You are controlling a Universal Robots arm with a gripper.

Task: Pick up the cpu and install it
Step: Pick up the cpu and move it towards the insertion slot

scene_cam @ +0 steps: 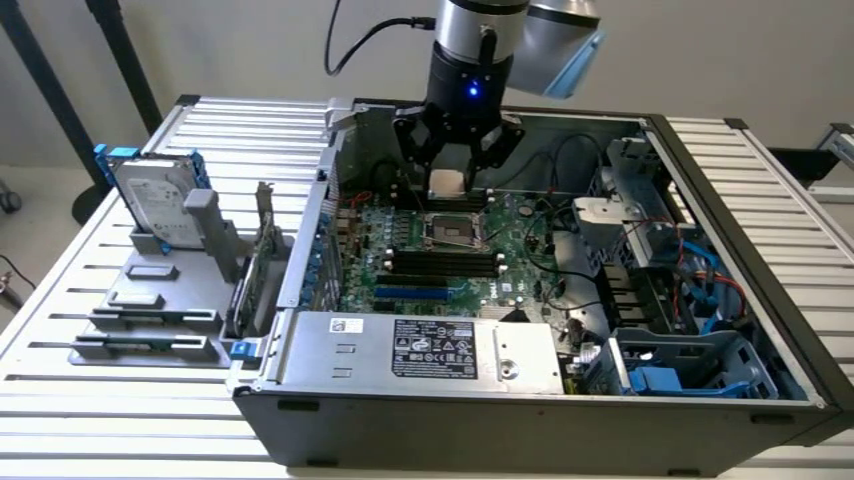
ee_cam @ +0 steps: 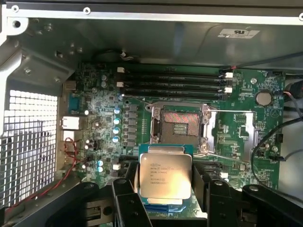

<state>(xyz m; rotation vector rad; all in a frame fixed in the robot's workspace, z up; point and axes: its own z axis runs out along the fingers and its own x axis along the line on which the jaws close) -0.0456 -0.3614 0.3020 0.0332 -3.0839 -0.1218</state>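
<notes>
Gripper (scene_cam: 451, 172) clamped on the cpu (ee_cam: 164, 176); the open socket (scene_cam: 454, 232) sits at six o'clock of it in the exterior view, so I'd keep the chip level and its edges squared

- Soft, even light washes the pale desk (scene_cam: 60, 290), leaving few hard shadows.
- The open case (scene_cam: 534, 430) sits dimmer inside.
- The cpu (ee_cam: 164, 171) gleams warmly off its metal lid.
</notes>
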